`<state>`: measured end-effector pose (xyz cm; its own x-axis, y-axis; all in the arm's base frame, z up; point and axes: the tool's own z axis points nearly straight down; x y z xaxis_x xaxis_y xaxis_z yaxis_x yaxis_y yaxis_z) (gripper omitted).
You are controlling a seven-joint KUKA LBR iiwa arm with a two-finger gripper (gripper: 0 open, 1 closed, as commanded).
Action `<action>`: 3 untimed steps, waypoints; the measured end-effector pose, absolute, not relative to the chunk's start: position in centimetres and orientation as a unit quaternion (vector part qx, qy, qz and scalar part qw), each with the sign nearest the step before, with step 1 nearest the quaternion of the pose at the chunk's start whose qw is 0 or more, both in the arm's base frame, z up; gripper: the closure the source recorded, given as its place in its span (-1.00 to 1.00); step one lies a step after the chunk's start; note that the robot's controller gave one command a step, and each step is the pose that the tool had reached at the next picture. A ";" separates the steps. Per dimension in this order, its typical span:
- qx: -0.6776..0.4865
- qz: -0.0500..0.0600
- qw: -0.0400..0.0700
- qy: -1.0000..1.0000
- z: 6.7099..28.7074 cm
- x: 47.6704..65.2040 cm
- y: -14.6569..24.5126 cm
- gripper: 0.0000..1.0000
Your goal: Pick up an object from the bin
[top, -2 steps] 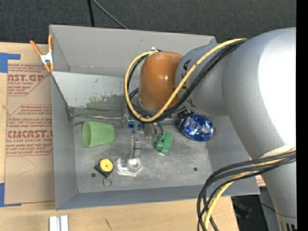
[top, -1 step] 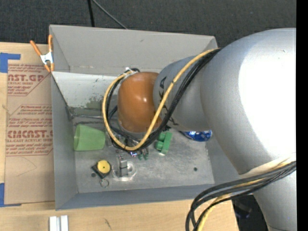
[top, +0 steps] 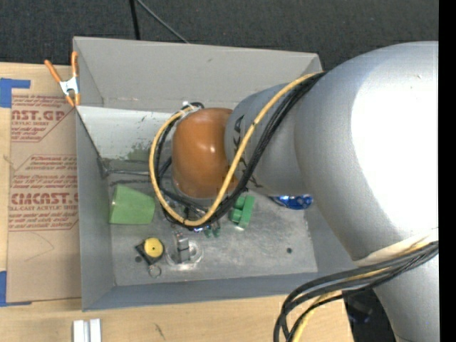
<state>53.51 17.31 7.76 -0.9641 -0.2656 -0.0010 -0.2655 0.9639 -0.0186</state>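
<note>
At the left of the bin (top: 92, 226), a pale green block (top: 132, 205) is lying flat on the floor. It is appearing light and somewhat soft, like foam, and would likely be taking a grasp across its narrower sides.

Nearer the front wall, a small yellow round piece (top: 151, 248) with a dark part at its lower edge is resting on the floor. It is appearing light, stiff and smooth, so it may be sliding under contact. Hold it across its round rim.

Just beside it, to the right, the gripper (top: 187, 251) is hanging low over the floor, below the arm's orange cover (top: 199, 155). Whether the claw is apart or together cannot be told, and nothing is showing as held.

Further right, a small green part (top: 243, 211) and a blue item (top: 293, 201) are lying close under the arm (top: 370, 148), partly hidden.
</note>
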 end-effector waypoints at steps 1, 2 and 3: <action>-0.121 -0.010 0.003 0.993 7.9 53.3 17.6 -1.00; -0.135 -0.012 0.003 0.991 7.9 53.3 17.7 -1.00; -0.160 -0.001 0.000 0.987 7.6 52.6 19.2 -1.00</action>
<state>52.63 19.17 7.62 -0.9488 -0.3158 0.0004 -0.3158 0.9488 -0.0018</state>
